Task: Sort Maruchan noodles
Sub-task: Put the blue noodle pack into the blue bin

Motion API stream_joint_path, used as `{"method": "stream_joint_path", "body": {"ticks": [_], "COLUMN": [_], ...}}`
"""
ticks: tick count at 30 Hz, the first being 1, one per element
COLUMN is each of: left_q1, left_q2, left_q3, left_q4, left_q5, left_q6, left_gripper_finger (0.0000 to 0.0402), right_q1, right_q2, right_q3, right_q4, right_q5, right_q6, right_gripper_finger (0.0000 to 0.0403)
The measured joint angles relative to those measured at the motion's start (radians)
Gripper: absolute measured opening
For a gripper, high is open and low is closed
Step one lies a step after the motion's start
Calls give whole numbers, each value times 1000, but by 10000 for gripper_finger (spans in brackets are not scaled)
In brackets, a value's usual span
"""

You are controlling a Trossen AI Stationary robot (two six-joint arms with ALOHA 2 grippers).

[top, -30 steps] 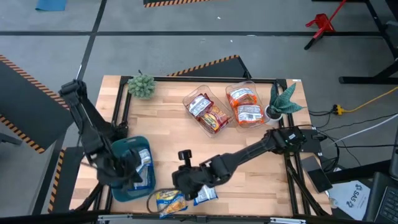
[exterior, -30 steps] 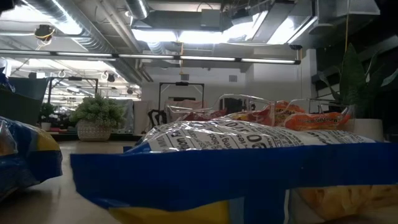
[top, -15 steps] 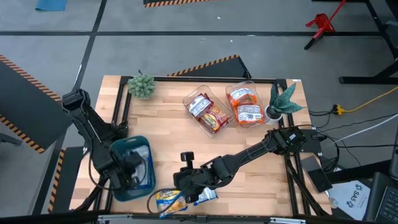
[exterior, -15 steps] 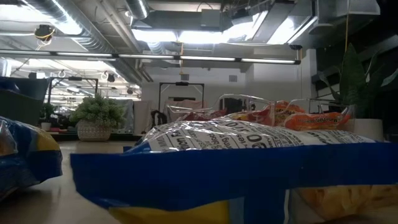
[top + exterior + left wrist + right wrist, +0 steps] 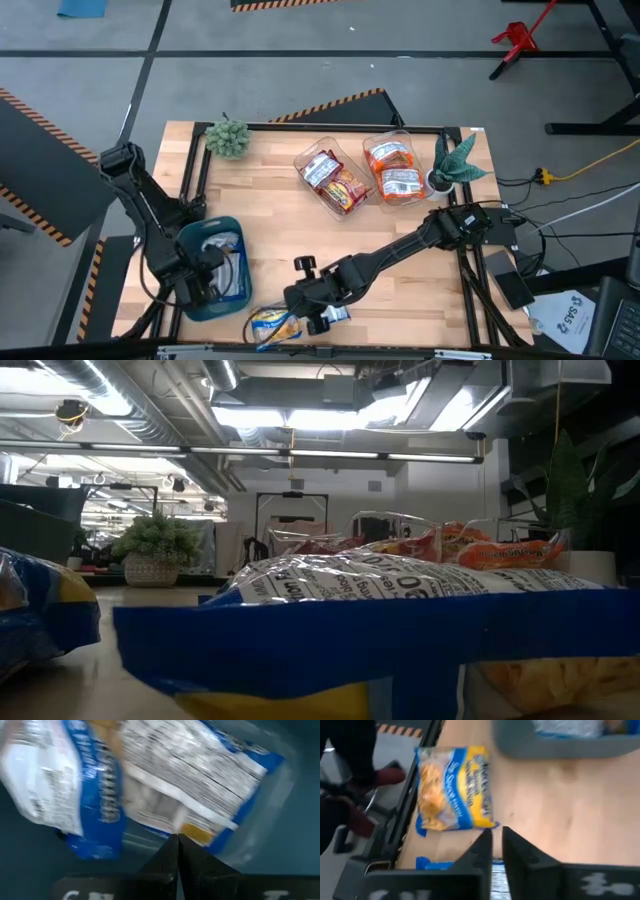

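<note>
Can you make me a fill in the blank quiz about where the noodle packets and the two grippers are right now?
1. The left gripper sits over the ____ bin.
2. The loose yellow and blue packet lies beside the ____ gripper.
3. The orange packets lie in a ____ tray beside the spiky plant.
4. The left gripper's fingers are ____.

Missing words: teal; right; clear; shut

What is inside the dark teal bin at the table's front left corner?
Blue-and-white noodle packets lie in the teal bin, with the shut left tool above them. How many are stacked, and what lies beneath them, is hidden.
</note>
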Motion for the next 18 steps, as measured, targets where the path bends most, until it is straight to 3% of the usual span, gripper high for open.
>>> {"method": "stream_joint_path", "body": {"ticks": [5, 10, 14, 18], "left_q1": [-13, -27, -37, -38], "left_q2": [0, 0, 0, 0], "left_q3": [70, 165, 224, 251], "left_q4": [2, 1, 2, 3], "left_q5": [-29, -131, -242, -312], "left_q6": [12, 67, 116, 153], "left_gripper_finger": [0, 0, 0, 0], "right_q1": [8, 34, 82, 150], "right_q2": [0, 3, 1, 0], "right_q3": [-101, -159, -179, -175], "right_q4": [29, -96, -125, -111], "right_q5": [-54, -89, -99, -30], "right_q6": [-17, 53, 133, 156], "right_gripper_finger": [126, 211, 248, 264]}}
